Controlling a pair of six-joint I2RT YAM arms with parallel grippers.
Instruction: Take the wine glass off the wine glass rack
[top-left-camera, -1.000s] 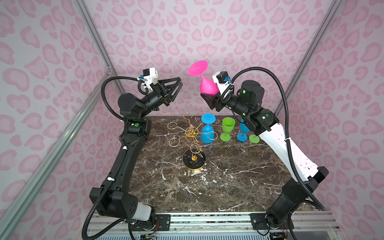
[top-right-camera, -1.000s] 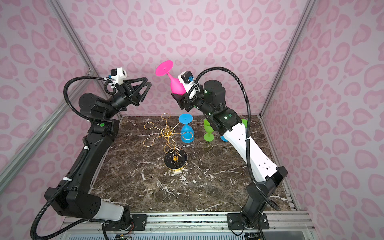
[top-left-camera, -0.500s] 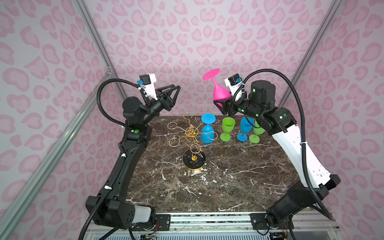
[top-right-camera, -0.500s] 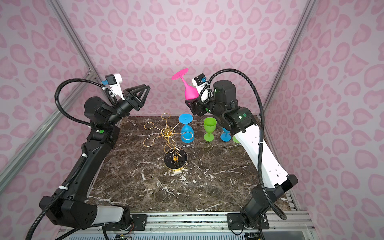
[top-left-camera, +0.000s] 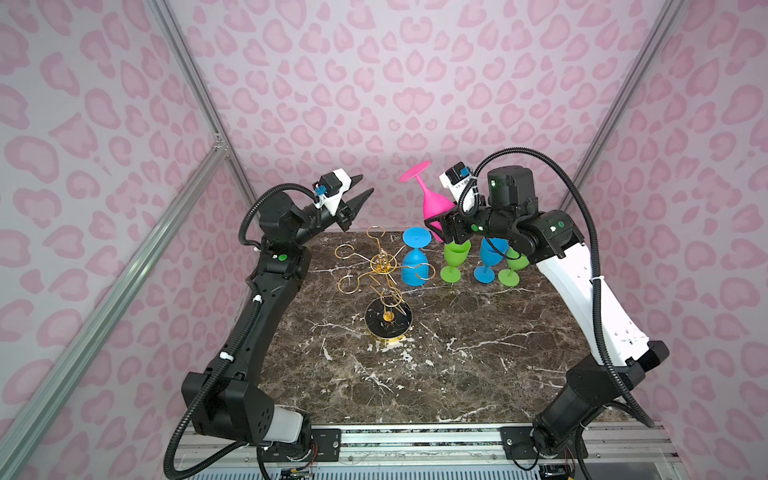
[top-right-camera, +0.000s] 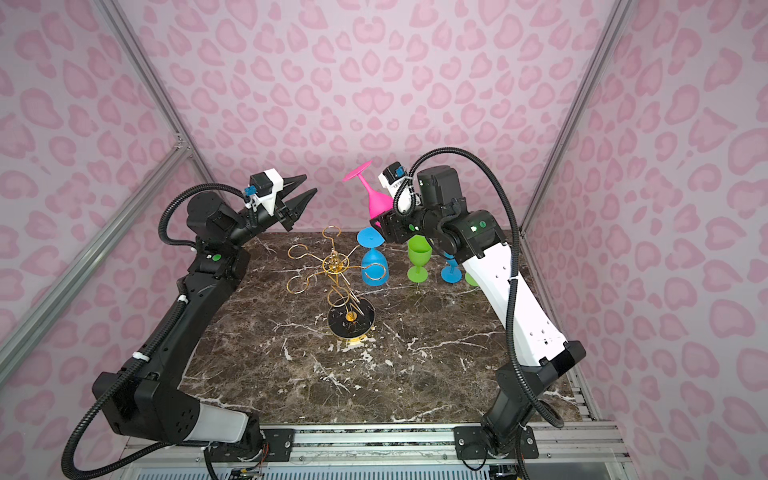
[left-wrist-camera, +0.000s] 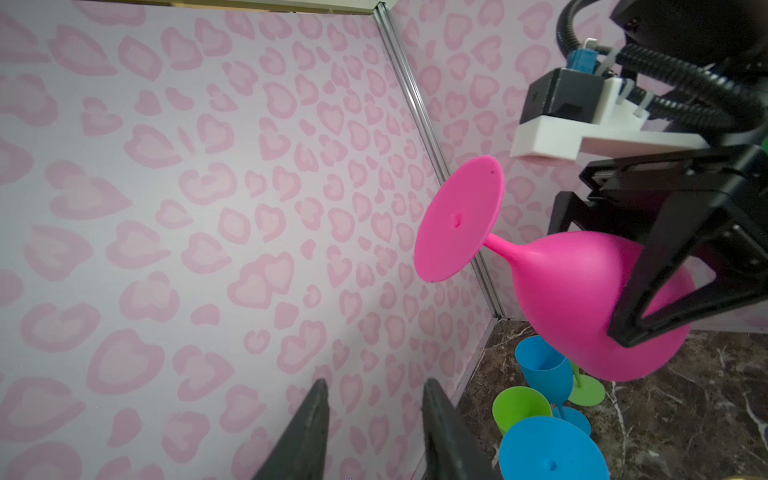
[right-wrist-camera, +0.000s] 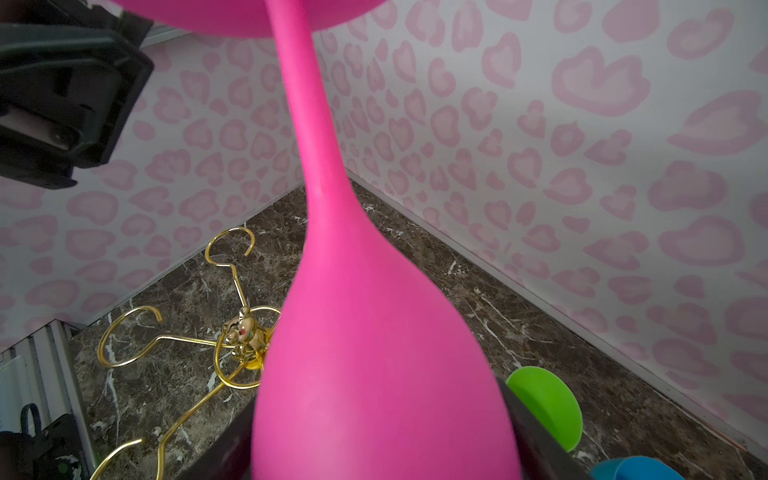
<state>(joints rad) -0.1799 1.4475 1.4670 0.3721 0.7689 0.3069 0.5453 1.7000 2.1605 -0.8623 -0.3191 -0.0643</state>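
Observation:
A pink wine glass is in the air at the back, foot up and tilted, with my right gripper shut on its bowl. It is apart from the gold wine glass rack, which stands on its round black base left of it. A blue wine glass sits foot up at the end of a rack arm. My left gripper is open and empty, raised near the back wall left of the pink glass.
Two green glasses and a blue one stand upright at the back right of the marble table, under my right wrist. Pink patterned walls close in the back and both sides.
My right arm has carried the pink glass to the right and lower, away from above the rack. The left gripper has sunk a little and stays open.

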